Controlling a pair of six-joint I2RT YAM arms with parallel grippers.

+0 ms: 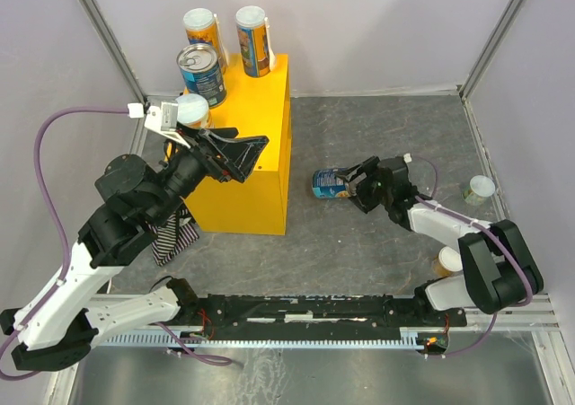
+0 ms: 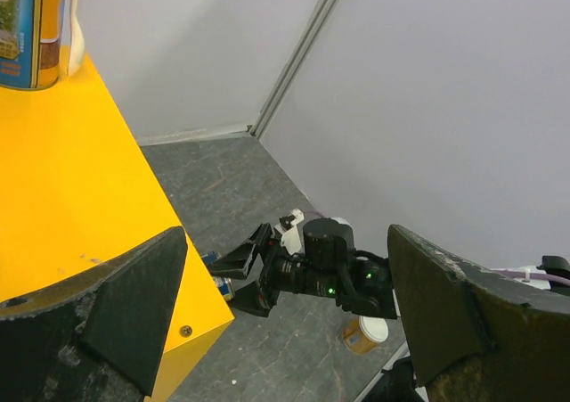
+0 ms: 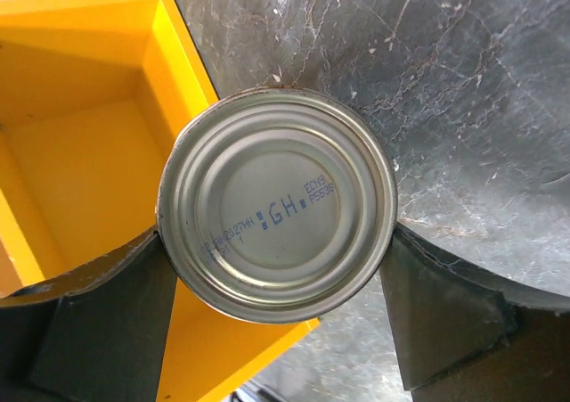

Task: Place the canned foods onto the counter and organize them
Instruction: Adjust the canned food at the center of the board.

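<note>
Left claw (image 1: 251,158) gapes over the counter (image 1: 262,200); right claw (image 1: 349,188) flanks the toppled can (image 1: 325,184), whether pinching unclear.

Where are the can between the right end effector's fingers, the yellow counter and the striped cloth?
can (image 3: 276,217): right wrist view, its silver end
counter (image 1: 265,118): top external view, bare yellow face
striped cloth (image 1: 173,237): top external view, striped folds

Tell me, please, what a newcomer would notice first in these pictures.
The bright yellow box at the far left stands out, with several cans standing on its top. In the middle of the grey table, a blue can lies on its side between the fingers of the right hand, while the left hand hangs open over the box.
</note>
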